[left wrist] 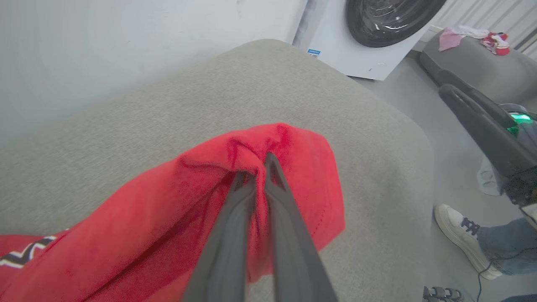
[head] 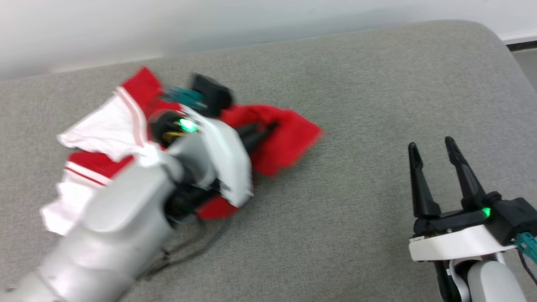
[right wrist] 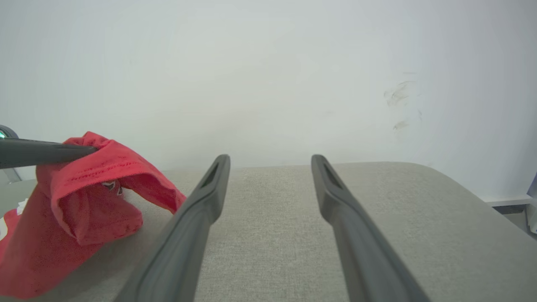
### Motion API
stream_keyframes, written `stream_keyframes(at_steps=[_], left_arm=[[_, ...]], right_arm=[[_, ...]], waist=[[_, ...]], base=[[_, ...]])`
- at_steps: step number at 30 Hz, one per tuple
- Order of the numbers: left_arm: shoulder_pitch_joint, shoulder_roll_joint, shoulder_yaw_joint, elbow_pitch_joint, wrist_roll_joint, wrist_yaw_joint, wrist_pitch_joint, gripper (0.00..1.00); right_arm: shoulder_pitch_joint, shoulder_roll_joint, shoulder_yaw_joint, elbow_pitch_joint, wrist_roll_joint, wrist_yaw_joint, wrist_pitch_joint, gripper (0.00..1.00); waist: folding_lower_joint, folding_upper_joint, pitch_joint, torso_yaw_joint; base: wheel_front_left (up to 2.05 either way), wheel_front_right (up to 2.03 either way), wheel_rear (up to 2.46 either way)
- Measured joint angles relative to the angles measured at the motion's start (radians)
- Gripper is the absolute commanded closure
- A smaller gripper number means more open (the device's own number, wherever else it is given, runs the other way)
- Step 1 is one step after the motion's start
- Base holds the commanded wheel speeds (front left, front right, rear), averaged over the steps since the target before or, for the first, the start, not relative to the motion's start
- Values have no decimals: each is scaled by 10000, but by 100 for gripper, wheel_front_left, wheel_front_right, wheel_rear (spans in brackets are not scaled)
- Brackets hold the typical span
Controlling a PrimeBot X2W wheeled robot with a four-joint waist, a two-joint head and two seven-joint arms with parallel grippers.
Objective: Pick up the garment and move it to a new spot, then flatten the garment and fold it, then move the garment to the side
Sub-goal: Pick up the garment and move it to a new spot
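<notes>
Found the jaws of the left gripper (left wrist: pixel 256 167) pinched together on a red fold of the shirt (left wrist: pixel 159 218), with that fold held up well above the grey padded surface (left wrist: pixel 168 105). Found the jaws of the right gripper (head: pixel 431 144) standing wide apart and holding nothing, well off to the right of the shirt.

Saw the rest of the shirt bunched and crumpled behind the pinch, resting on the surface, white sleeves and striped trim heaped at its left end.

Judged the task barely begun: pick-up in hand, shift to a new spot not yet done, and flattening, folding and setting aside all to come.

Noted plenty of bare surface to the right of the shirt and in front of it, enough for spreading. Noted less room behind the shirt, with the wall (head: pixel 251 21) near. Marked the rounded edge of the surface well to the right of the shirt, and past it a washing machine (left wrist: pixel 356 54) and a person's shoe (left wrist: pixel 455 228) on the floor.
</notes>
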Motion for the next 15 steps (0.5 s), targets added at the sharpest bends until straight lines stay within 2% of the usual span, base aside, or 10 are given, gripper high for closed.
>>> stream_keyframes(at_steps=[7, 10, 13, 14, 15], left_arm=[[339, -2148, -1685, 414, 585, 0, -382, 100], [620, -2901, -2303, 694, 692, 0, -681, 100], [866, -3384, -3028, 1035, 941, 0, -947, 100], [957, -3486, -3185, 1143, 984, 0, -1068, 26], [1013, -3551, -3336, 1266, 1026, 0, -1197, 0]], right_arm=[[17, 0, -727, -213, 10, 0, 0, 0], [-50, -2, -932, -242, 90, 0, 0, 0], [-78, 0, -922, -240, 100, 0, 0, 0], [-105, -2, -917, -242, 100, 0, 0, 0], [-111, -2, -894, -242, 100, 0, 0, 0]], waist=[[0, 0, -185, -352], [0, 0, -199, -506], [1, 0, -187, -612], [1, 0, -183, -630], [1, 0, -180, -634]], base=[[0, 0, 0], [0, 0, 0], [0, 0, 0], [0, 0, 0], [0, 0, 0]])
